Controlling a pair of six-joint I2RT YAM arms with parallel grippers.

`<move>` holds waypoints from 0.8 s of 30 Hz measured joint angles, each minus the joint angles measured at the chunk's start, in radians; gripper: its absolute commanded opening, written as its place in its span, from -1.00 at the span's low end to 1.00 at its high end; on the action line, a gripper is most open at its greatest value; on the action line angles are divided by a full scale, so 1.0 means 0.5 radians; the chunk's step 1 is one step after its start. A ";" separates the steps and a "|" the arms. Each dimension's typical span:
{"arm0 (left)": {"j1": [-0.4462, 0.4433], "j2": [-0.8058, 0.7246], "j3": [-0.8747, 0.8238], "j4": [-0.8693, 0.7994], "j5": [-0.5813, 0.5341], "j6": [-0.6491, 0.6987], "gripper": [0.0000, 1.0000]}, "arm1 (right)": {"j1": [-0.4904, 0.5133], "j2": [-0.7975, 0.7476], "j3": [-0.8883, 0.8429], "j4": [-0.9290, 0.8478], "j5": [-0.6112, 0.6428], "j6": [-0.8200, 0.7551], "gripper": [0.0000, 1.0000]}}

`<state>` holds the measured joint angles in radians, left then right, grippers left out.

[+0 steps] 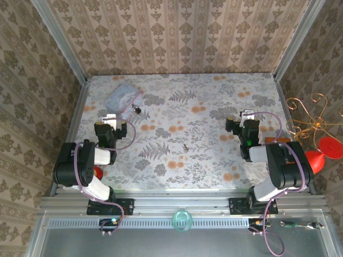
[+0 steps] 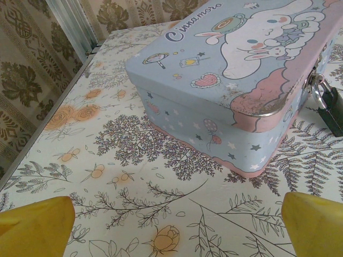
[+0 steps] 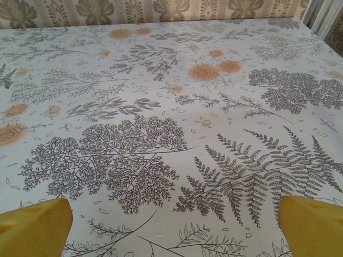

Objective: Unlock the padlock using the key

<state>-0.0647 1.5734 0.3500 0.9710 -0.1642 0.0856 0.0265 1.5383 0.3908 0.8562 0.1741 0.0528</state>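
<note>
a: left gripper (image 1: 112,119), state?
b: released. left wrist view has its yellow fingertips (image 2: 35,227) at the two bottom corners, wide apart, with bare floral tabletop (image 2: 134,176) between them. it holds nothing.
a: right gripper (image 1: 247,115)?
b: released as well, and nothing in it. right wrist view shows both yellow tips spread over the fern print.
a: padlock (image 1: 137,110) location?
b: far left part of the tabletop, at the right-hand side of a pale blue and pink cartoon-print box (image 1: 122,97). in the left wrist view the dark body hangs by the box's pink rim at the right frame edge, silvery shackle uppermost and touching that rim. whether the shackle passes through a clasp i cannot tell. it lies just beyond the left gripper and apart from it.
a: key (image 1: 185,145)?
b: flat on the tabletop near the middle, between the two arms, well apart from padlock, box and both grippers. too small in the top view to read which way it points.
</note>
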 measured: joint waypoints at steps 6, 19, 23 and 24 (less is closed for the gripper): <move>0.000 0.000 0.000 0.000 0.000 0.000 1.00 | 0.000 0.000 0.000 0.000 0.000 -0.001 1.00; -0.005 0.000 -0.002 0.011 0.024 0.008 1.00 | 0.000 0.000 0.000 -0.001 0.000 -0.001 1.00; -0.047 -0.066 -0.103 0.111 0.090 0.061 1.00 | 0.008 0.000 0.000 -0.001 -0.021 -0.008 1.00; -0.072 -0.118 -0.142 0.115 0.088 0.081 1.00 | 0.008 0.000 0.000 -0.001 -0.027 -0.010 1.00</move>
<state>-0.1009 1.5143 0.2790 1.0286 -0.1204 0.1261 0.0307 1.5383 0.3908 0.8558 0.1604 0.0479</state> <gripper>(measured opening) 0.999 0.999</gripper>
